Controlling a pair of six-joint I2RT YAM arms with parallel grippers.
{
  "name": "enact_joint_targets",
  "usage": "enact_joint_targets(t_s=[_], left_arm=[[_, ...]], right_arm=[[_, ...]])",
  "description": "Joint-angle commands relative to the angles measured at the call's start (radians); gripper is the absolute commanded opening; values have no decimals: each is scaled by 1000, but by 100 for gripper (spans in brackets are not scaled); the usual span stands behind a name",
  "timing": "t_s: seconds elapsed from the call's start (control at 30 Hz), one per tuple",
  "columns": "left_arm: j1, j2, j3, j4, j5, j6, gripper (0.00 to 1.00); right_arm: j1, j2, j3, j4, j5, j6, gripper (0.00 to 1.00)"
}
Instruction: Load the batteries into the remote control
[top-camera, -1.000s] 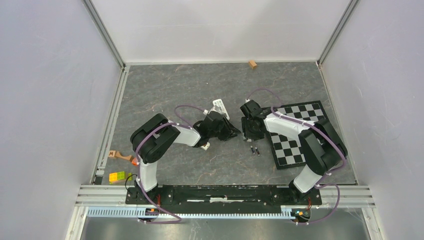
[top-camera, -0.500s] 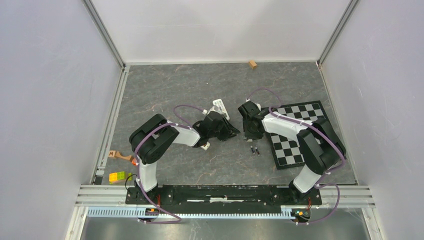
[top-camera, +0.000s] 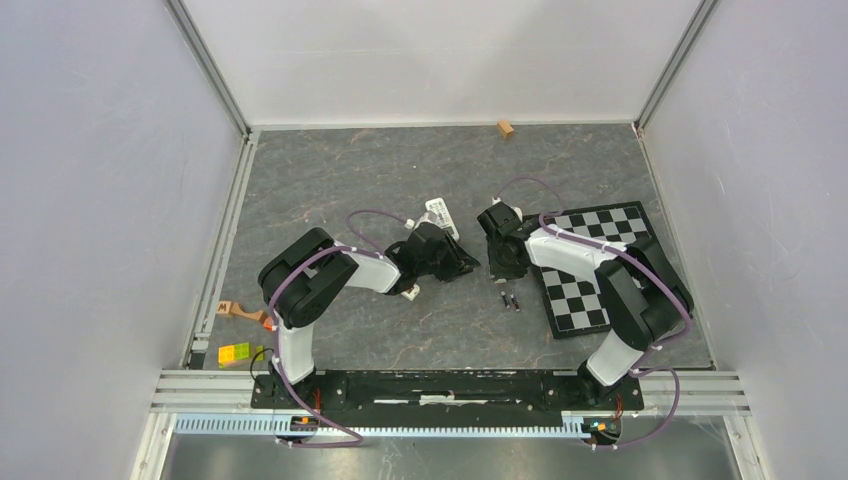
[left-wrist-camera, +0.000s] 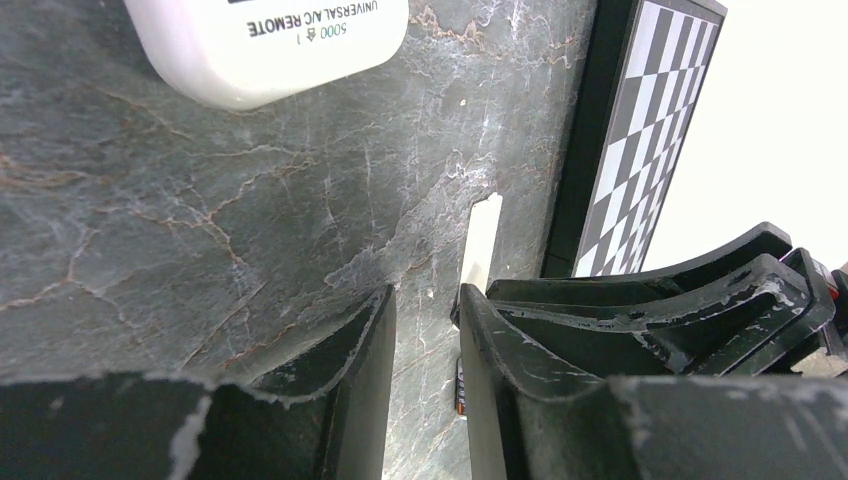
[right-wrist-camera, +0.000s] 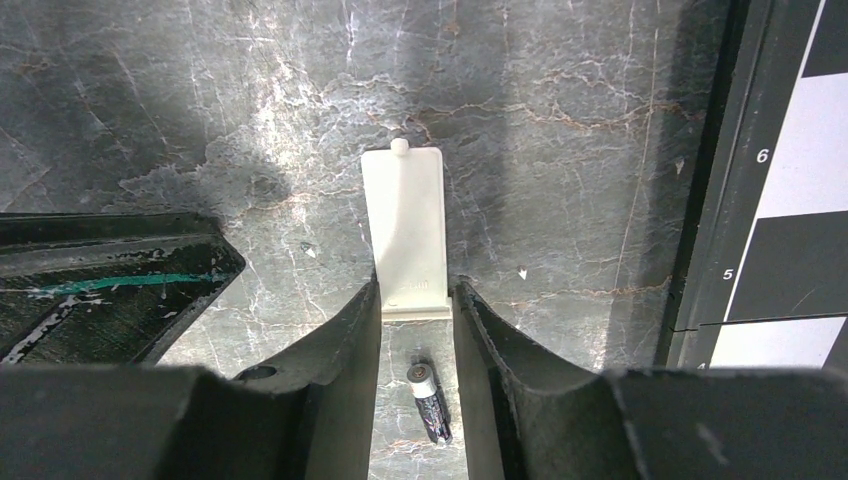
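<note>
Little has shifted in the last second: the right arm's wrist swayed a touch toward 9 o'clock and came back, and the left arm has stayed put. The right hand (right-wrist-camera: 416, 290) is low over the grey tabletop (top-camera: 350, 180), its fingers pressed against the two long edges of a flat white cover (right-wrist-camera: 403, 215), pinching its near end. One black battery (right-wrist-camera: 430, 402) lies on the stone just in front of that cover, between the same fingers. From overhead, the batteries (top-camera: 510, 300) sit as a close pair at 6 o'clock of the right hand, beside the checkerboard (top-camera: 590, 270). The left hand (left-wrist-camera: 425, 300) faces it from 9 o'clock, fingers slightly spread with nothing held between them. The remote control (top-camera: 440, 214) lies at 11 o'clock of the left hand, partly hidden by that arm; its printed end shows in the left wrist view.
</note>
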Motion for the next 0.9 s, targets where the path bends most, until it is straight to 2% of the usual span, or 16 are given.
enact_joint_targets(t_s=[0.0, 0.1, 0.2, 0.57, 0.87], left_arm=[[-1, -6, -22, -59, -38, 54, 38], [-1, -6, -22, -58, -36, 54, 38], [-1, -5, -20, -58, -37, 53, 38], [-1, -1, -15, -58, -38, 54, 38], [-1, 0, -11, -60, -37, 56, 38]], right_arm=[[0, 44, -37, -50, -9, -27, 40], [0, 44, -32, -56, -9, -40, 51], [1, 44, -26, -61, -9, -55, 54], [2, 80, -25, -87, -40, -103, 43], [2, 65, -48, -102, -53, -105, 47]])
